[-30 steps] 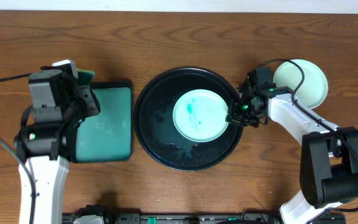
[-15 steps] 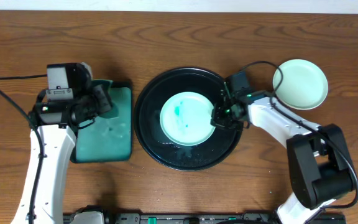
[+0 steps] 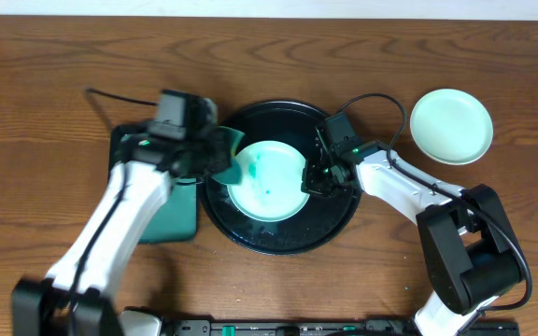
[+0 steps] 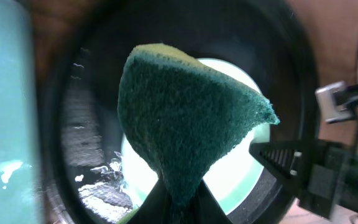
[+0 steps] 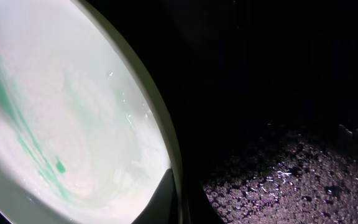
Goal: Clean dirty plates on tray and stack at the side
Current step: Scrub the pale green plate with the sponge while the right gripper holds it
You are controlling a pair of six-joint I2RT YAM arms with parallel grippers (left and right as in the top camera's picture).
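Green sponge [image 4: 185, 118] aloft — dark green tray [image 3: 183, 217] on wooden table [image 3: 63, 75].

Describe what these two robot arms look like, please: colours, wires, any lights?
Both are built alike: smooth white shells joined by chunky black joint blocks. The left arm has a boxy black wrist trailing a thin black cable. The right arm has a black cable looping above its wrist and small green lights there.

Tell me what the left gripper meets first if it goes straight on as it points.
Likely the smeared plate in the tray: the sponge in the left gripper leads, hanging over the plate's left side. Height above it is unclear.
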